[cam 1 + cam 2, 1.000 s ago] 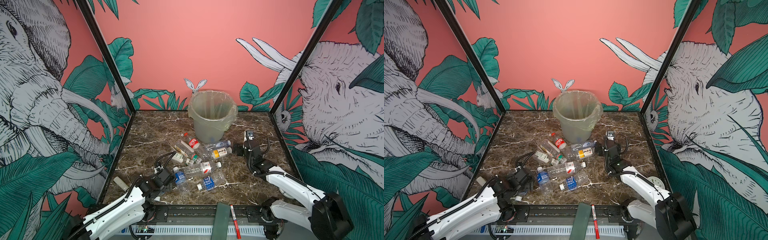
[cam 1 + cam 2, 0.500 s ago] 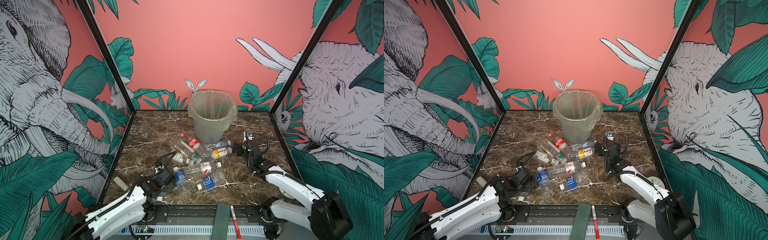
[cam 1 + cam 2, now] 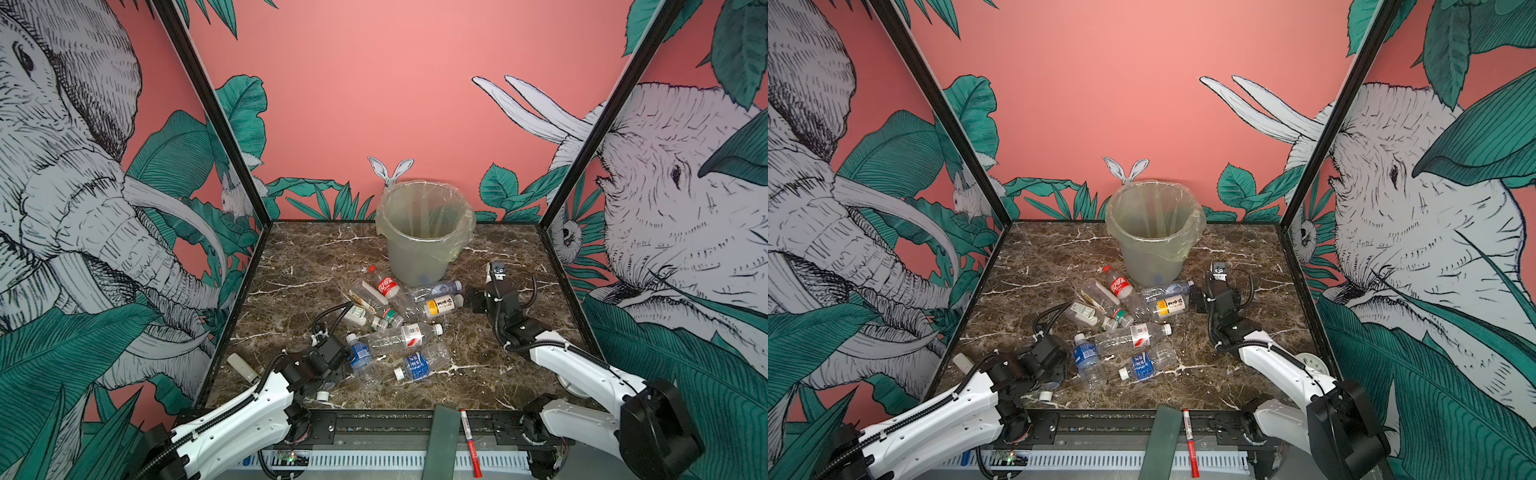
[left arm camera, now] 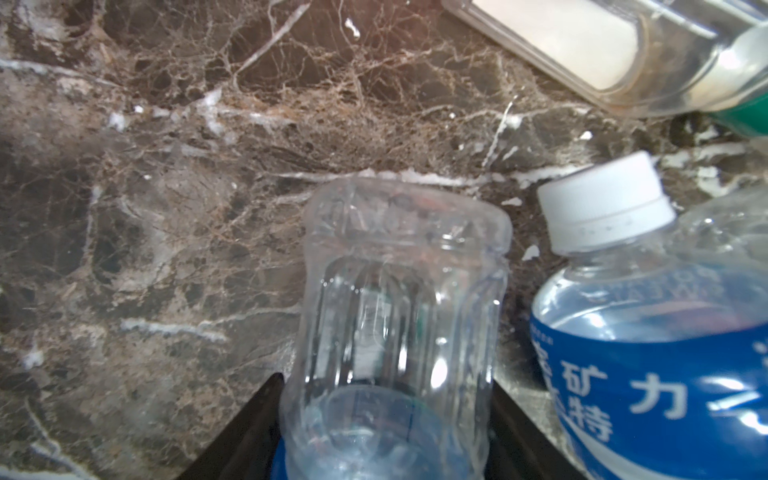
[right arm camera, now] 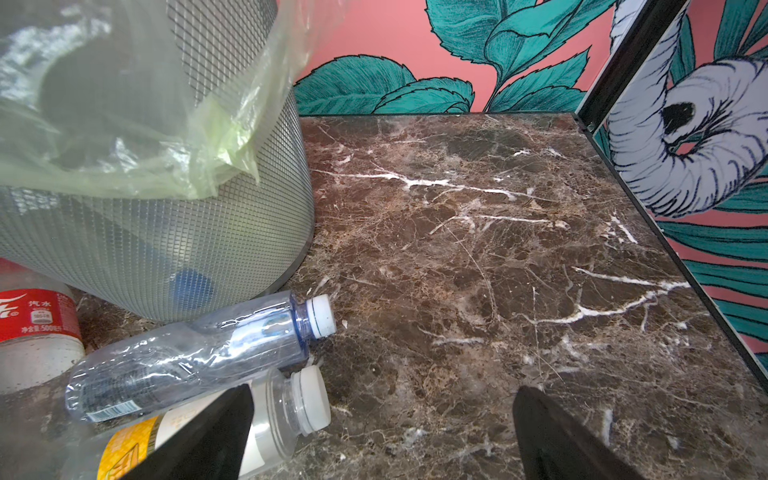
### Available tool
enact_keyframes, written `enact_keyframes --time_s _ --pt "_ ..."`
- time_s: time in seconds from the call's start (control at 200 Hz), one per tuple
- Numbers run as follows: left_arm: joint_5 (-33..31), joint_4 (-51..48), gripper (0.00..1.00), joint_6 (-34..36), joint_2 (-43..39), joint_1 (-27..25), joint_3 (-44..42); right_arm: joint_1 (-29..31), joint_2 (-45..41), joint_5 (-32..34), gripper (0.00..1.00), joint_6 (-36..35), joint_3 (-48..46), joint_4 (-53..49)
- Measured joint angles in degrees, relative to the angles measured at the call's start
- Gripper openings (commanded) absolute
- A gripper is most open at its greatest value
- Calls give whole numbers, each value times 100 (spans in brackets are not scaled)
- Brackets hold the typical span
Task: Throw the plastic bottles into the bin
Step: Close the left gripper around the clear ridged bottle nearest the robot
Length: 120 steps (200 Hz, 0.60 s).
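Jaws, left gripper (image 4: 386, 378): clamped across clear bottle (image 4: 399, 270), my pick for the bin (image 3: 419, 257). Right gripper (image 5: 382, 390): wide, empty, beside yellow-label bottle (image 5: 274, 415), likely next.

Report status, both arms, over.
Left gripper astride clear bottle, grip unconfirmed. Right gripper open, empty, by yellow-label bottle. Other bottles lie on table before bin. Nothing seen blocking.
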Motion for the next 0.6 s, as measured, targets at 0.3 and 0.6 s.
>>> enact_keyframes --time_s 0.3,0.6 --pt "4 48 56 111 -85 0 0 0 98 -61 96 -2 0 -2" --pt "-116 55 49 544 -586 0 20 0 280 -116 96 -2 184 -55"
